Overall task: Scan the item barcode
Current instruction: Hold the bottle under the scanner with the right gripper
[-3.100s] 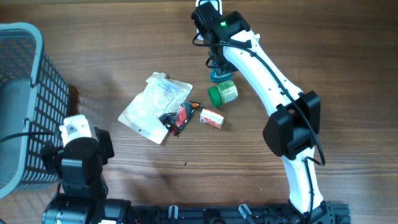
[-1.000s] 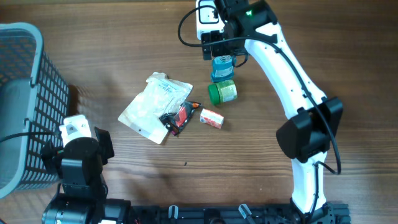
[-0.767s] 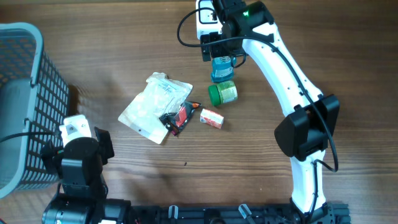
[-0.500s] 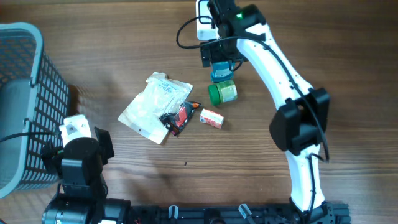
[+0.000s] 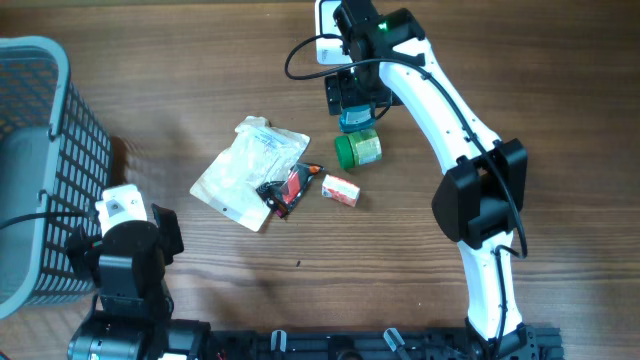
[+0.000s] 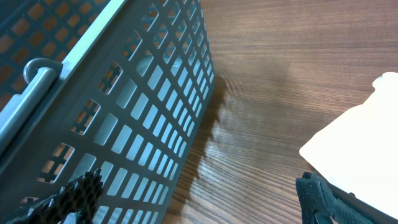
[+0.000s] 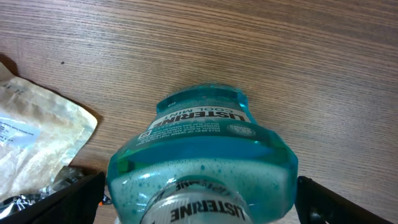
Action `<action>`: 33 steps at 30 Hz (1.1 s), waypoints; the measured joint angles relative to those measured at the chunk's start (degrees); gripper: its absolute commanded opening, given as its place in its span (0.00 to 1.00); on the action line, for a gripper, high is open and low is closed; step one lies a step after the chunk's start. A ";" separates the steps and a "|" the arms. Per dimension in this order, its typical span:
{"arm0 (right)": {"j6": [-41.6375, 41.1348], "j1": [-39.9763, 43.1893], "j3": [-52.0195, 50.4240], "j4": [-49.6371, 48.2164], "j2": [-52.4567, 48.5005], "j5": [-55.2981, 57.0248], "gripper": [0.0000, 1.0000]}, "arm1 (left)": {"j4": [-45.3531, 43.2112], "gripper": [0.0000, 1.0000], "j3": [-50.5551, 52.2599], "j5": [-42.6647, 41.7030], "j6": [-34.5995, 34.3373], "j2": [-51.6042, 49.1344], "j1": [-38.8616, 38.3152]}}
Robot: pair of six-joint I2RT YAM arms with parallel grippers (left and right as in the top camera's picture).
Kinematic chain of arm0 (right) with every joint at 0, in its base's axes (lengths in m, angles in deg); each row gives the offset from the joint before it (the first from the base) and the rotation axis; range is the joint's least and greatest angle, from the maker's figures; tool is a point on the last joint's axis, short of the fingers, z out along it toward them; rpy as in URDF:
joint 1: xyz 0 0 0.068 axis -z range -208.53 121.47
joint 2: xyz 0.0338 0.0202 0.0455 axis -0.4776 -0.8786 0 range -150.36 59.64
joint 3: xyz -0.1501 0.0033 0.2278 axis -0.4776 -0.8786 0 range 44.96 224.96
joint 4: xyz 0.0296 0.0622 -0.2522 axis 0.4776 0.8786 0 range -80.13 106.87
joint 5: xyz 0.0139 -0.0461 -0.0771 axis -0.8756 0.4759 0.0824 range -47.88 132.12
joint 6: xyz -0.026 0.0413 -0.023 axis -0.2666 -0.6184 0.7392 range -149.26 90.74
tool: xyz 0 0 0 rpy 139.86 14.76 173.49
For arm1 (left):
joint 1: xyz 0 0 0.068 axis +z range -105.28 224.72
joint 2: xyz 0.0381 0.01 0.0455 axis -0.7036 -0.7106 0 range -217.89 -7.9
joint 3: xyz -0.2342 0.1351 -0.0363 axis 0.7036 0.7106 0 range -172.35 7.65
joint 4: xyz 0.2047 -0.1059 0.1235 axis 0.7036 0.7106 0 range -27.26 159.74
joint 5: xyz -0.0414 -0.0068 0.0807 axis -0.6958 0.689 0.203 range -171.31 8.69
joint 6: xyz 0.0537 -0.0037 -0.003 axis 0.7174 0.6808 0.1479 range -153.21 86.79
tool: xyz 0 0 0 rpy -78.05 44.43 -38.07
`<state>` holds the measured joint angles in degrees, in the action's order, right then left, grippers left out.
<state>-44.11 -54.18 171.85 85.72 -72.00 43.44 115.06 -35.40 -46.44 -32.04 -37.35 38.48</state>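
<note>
A teal Listerine mouthwash bottle [image 5: 352, 118] stands upright on the wooden table, just behind a green jar [image 5: 358, 149]. My right gripper [image 5: 350, 95] hangs over it, pointing down. In the right wrist view the bottle [image 7: 199, 149] fills the space between the two black fingers [image 7: 74, 196], which stand wide apart on either side of its shoulders. My right gripper [image 7: 202, 199] is open. No barcode shows on the bottle's visible faces. My left gripper [image 6: 196, 199] is open and holds nothing, raised beside the basket.
A grey plastic basket [image 5: 35, 170] stands at the left edge, close to the left arm [image 5: 125, 255]. A clear bag [image 5: 250, 170], a black and red item [image 5: 285, 188] and a small red and white box [image 5: 341, 189] lie mid-table.
The right arm has turned its gripper where it hangs over the bottle. The left arm and the other items have not moved.
</note>
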 measured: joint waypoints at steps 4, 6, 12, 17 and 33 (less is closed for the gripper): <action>0.22 0.00 0.00 0.02 0.00 0.00 0.99 | 0.02 1.00 -0.02 0.02 0.00 0.00 0.00; 0.22 0.00 0.00 0.00 -0.31 0.00 1.00 | 0.00 1.00 0.00 0.00 0.00 0.00 0.00; 0.24 0.00 0.02 0.02 -1.42 0.13 1.00 | 0.00 1.00 0.00 0.02 0.00 0.00 0.00; 0.24 0.00 0.02 1.09 -1.42 0.22 1.00 | 0.00 1.00 -0.02 0.02 0.00 0.00 0.00; 1.75 -0.02 0.02 1.07 -1.42 0.90 1.00 | 0.02 1.00 0.00 0.00 0.00 0.00 0.00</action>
<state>-42.36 -54.20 171.87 86.79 -73.42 44.34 115.08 -35.40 -46.44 -32.04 -37.35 38.48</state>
